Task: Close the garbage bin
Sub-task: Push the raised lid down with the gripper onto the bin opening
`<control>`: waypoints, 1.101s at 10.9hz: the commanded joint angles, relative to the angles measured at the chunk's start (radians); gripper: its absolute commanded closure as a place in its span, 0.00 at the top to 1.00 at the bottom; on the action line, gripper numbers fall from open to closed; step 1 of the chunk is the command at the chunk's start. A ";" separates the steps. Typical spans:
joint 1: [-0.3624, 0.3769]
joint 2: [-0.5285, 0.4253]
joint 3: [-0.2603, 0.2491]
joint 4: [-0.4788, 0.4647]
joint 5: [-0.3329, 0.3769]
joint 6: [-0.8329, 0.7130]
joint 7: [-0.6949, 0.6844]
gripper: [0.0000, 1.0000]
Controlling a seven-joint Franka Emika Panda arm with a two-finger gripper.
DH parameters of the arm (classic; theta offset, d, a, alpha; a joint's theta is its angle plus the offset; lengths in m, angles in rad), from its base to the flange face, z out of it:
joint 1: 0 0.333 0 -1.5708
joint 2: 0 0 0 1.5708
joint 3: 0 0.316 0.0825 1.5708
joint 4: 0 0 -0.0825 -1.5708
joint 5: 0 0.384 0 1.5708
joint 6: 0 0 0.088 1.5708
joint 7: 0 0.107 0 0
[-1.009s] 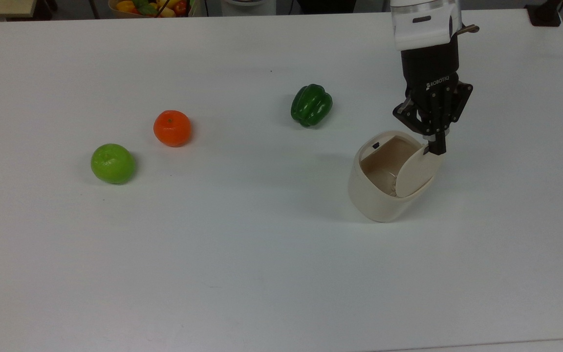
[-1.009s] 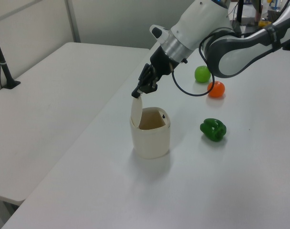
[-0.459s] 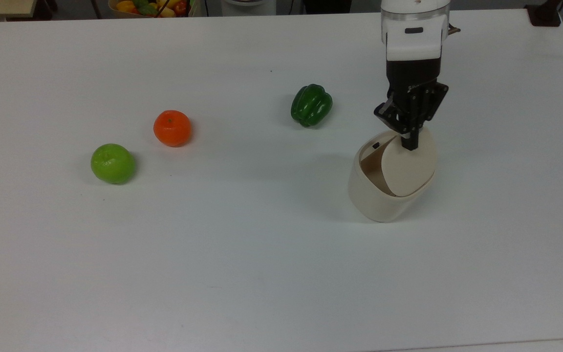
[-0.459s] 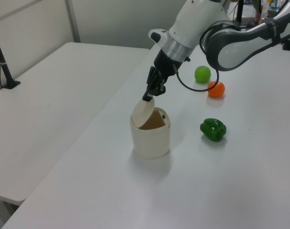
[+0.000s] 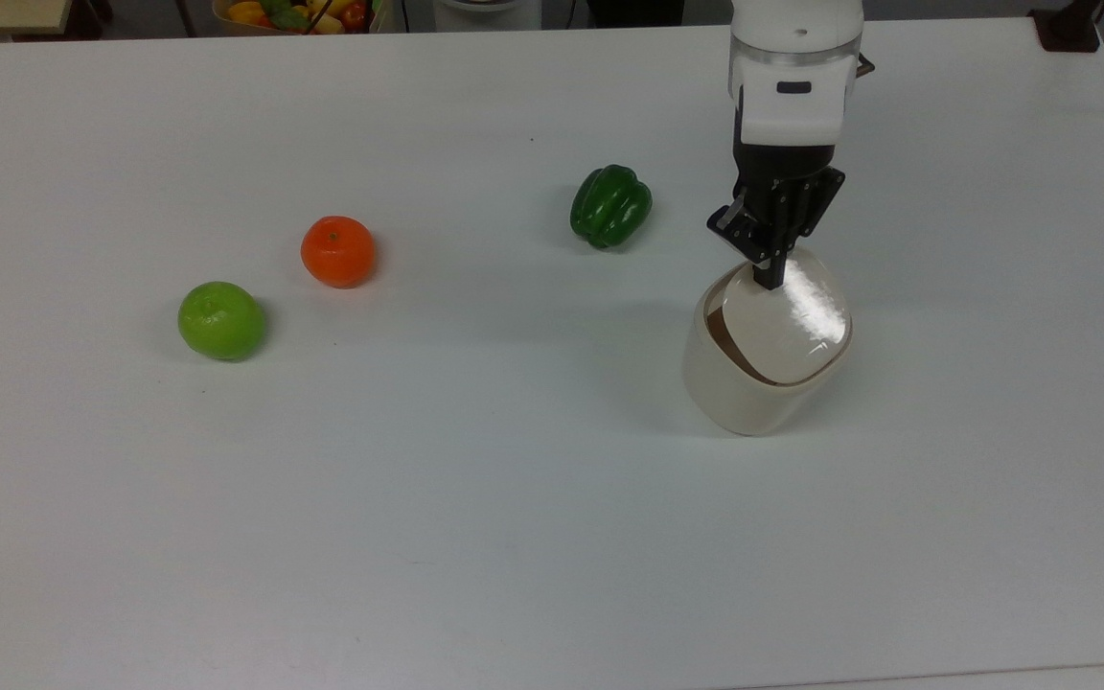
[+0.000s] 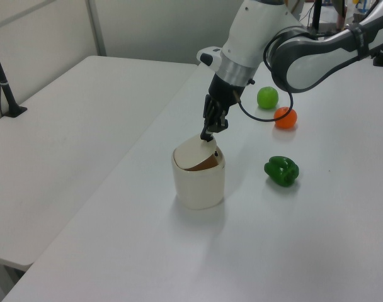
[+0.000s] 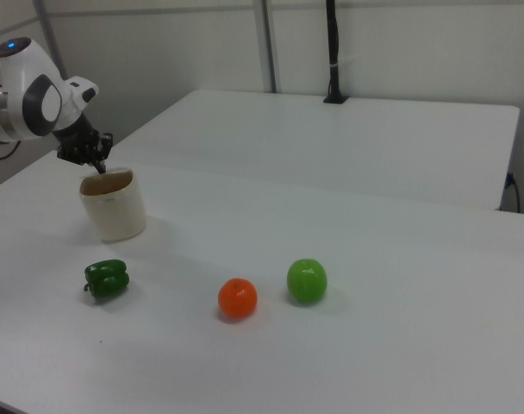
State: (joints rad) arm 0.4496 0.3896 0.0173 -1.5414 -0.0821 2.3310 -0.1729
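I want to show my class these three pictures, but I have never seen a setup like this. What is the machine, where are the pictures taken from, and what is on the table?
The machine is a robot arm ending in a black two-finger gripper. Three fixed cameras watch one white table: one from above, two from opposite sides. On the table stand a cream garbage bin, a green bell pepper, an orange fruit and a round green fruit. The gripper holds nothing; its tip presses on the bin's lid, which is still tilted up with a narrow gap on the top view's left.
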 commanded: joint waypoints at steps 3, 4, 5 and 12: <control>0.003 0.009 -0.007 -0.020 0.015 -0.039 -0.034 0.00; 0.003 0.026 -0.007 -0.020 0.015 -0.039 -0.036 0.00; 0.003 0.031 -0.008 -0.020 0.015 -0.038 -0.036 0.00; 0.006 0.046 -0.007 -0.017 0.015 -0.041 -0.033 0.00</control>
State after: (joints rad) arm 0.4494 0.4256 0.0168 -1.5576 -0.0821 2.3135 -0.1838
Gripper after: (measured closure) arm 0.991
